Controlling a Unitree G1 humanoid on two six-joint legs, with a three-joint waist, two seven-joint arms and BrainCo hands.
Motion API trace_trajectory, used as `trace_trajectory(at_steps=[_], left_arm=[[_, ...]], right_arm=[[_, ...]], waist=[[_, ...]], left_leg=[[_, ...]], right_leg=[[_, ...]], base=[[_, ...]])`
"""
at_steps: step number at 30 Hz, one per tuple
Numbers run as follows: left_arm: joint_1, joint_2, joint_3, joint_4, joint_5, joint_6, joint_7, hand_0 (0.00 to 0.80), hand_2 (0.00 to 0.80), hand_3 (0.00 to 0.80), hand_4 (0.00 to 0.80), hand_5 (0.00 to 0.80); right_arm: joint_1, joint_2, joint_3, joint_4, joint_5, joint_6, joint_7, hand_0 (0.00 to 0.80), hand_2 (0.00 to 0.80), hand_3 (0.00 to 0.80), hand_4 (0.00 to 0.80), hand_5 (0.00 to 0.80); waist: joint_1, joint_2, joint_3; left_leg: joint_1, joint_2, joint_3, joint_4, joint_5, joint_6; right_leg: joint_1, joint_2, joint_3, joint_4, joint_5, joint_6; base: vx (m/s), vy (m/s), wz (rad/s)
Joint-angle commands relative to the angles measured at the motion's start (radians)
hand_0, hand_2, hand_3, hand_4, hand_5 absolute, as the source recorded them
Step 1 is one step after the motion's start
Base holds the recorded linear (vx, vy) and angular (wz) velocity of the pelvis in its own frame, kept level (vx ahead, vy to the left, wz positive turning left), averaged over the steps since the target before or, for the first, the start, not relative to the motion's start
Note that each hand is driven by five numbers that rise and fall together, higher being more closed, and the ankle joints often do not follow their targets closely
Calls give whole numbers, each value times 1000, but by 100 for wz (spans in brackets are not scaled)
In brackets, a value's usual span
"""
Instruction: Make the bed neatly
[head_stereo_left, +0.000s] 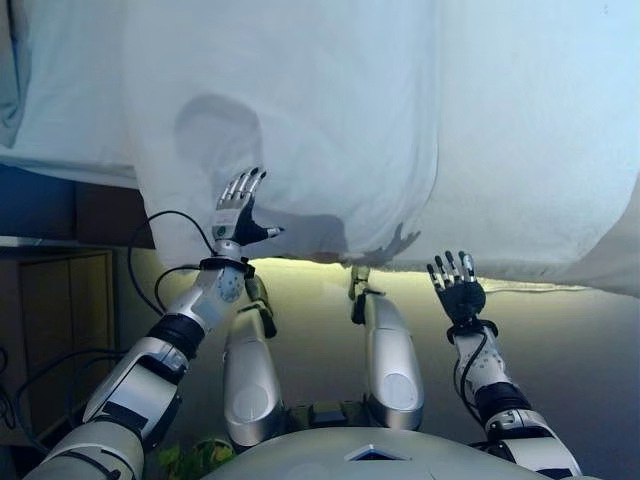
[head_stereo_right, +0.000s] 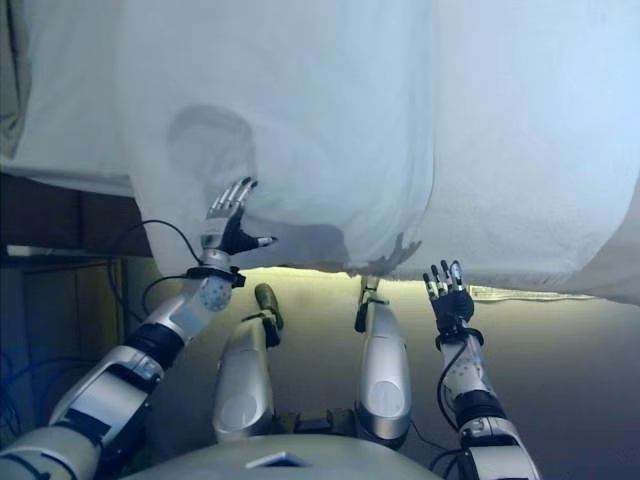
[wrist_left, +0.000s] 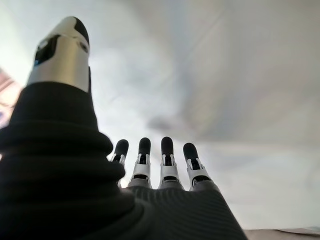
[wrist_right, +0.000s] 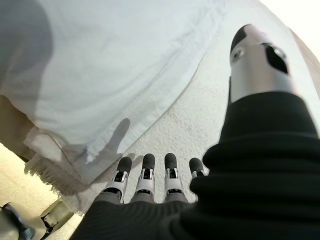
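Left hand (head_stereo_left: 236, 215) and right hand (head_stereo_left: 459, 293), fingers straight, face the white sheet (head_stereo_left: 330, 120).

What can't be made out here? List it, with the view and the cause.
- Far end of the bed: cut off by the top edge in both eye views.
- What lies under the white sheet: the cloth covers it.
- Whether the left hand touches the sheet: unclear in the left wrist view.
- Right hand: open, below the hem.

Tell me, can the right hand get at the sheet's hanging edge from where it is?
Probably yes: the right hand is open, fingers straight, just below the sheet edge, with nothing between them.
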Motion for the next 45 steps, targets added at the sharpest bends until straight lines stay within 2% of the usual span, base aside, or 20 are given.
trace_trajectory(at_steps=[1,2,11,17,25,31,34,37,43,44,45], left_arm=[[-37,10,-14,56,83,69,83,0,0,0,0,0],[-45,13,-14,72,95,92,94,0,0,0,0,0],[-109,65,-33,144,194,241,137,0,0,0,0,0],[-186,82,-45,186,206,289,187,0,0,0,0,0],[-250,106,-18,197,175,307,209,0,0,0,0,0],[-251,120,7,182,154,277,233,0,0,0,0,0],[-233,119,37,154,150,241,244,0,0,0,0,0],[-200,121,51,136,161,244,217,0,0,0,0,0],[-199,139,55,197,126,234,185,0,0,0,0,0],[-197,144,53,209,115,230,178,213,213,213,213,213],[-190,147,52,219,105,227,167,637,637,637,637,637]], right_arm=[[34,-37,20,-115,52,-61,1,0,0,0,0,0],[37,-38,22,-122,56,-63,4,0,0,0,0,0],[39,-49,37,-191,72,-80,21,0,0,0,0,0],[12,-59,67,-239,80,-95,24,0,0,0,0,0],[3,-65,86,-278,90,-99,15,0,0,0,0,0],[17,-76,98,-302,102,-103,16,0,0,0,0,0],[29,-86,94,-310,111,-95,11,0,0,0,0,0],[35,-92,91,-300,121,-82,9,0,0,0,0,0],[15,-120,93,-267,120,-50,9,0,0,0,0,0],[14,-125,89,-261,119,-43,12,0,0,0,0,0],[13,-132,81,-256,119,-33,14,0,0,0,0,0]], waist=[[-26,-30,-43],[-27,-33,-43],[-37,-63,-16],[-42,-79,-3],[-42,-91,20],[-37,-92,30],[-29,-84,27],[-21,-75,17],[-20,-61,-10],[-21,-57,-14],[-23,-53,-19]], left_leg=[[-52,25,-42,-25,92,-4],[-49,29,-46,-18,67,-12],[-118,44,-46,29,64,-19],[-165,48,-43,15,87,-24],[-245,60,-74,124,55,-23],[-319,70,-109,282,-21,-4],[-364,75,-131,414,-92,25],[-391,79,-150,532,-162,52],[-436,92,-178,693,-255,90],[-440,94,-180,710,-265,94],[-445,96,-181,725,-273,95]], right_leg=[[-2,-63,-1,11,49,107],[3,-59,2,15,30,117],[-30,-59,1,8,48,122],[-59,-58,-16,-22,67,122],[-122,-58,1,57,44,106],[-186,-54,37,216,-18,79],[-231,-61,63,352,-74,54],[-258,-65,86,467,-129,31],[-313,-70,131,624,-207,-5],[-320,-72,136,642,-216,-8],[-326,-72,142,658,-224,-10]], base=[[17,11,-4],[0,0,0],[-43,10,-9],[-84,12,-3],[-33,18,-4],[-15,29,-9],[1,39,-9],[43,24,-4],[57,46,-9],[51,55,-8],[56,61,-8]])
